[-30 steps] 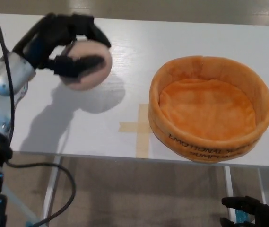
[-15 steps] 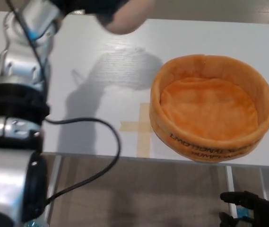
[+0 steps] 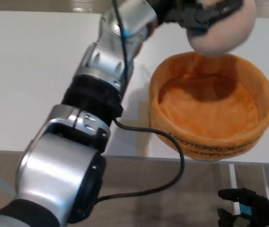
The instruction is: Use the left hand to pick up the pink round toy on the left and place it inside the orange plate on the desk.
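Black left hand (image 3: 198,12) grips a smooth, pale pink round toy (image 3: 223,29) in the air above the 12 o'clock rim of a soft, round orange plate (image 3: 172,75), which holds nothing; right hand (image 3: 247,213), fingers apart, sits low at 5 o'clock below the white desk (image 3: 30,71)

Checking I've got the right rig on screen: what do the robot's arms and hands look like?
The left arm is silver-grey metal in rounded segments with black joint bands, a blue spot near the wrist and a black cable looping off it. The left hand is black with thick fingers. The right hand is black too; its arm is out of frame.
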